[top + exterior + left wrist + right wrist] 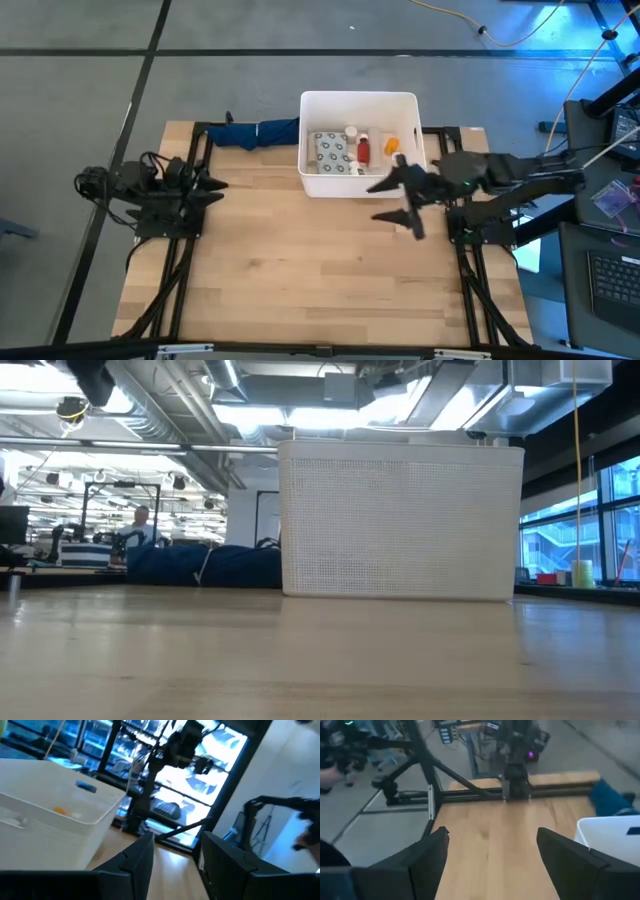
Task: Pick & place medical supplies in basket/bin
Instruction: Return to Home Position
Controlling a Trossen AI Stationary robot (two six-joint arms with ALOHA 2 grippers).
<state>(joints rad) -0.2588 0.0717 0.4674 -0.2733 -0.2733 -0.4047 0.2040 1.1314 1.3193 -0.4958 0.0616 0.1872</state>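
Note:
The white tub (360, 145) stands at the table's far middle; the low view shows its textured near wall (400, 525). Inside lie the grey dotted packet (328, 150), a red bottle (363, 151), an orange-capped bottle (391, 145) and small white items. My right gripper (395, 200) hovers open just in front of the tub's near wall, holding nothing; its wrist view shows the tub's corner (610, 837). My left gripper (212, 188) waits open at the table's left side, empty, and its wrist view shows the tub (55, 827).
A dark blue cloth bundle (262, 132) lies left of the tub at the far edge, seen also in the low view (205, 565). Bare wood spreads across the near half of the table (320, 280). People and desks show in the room beyond.

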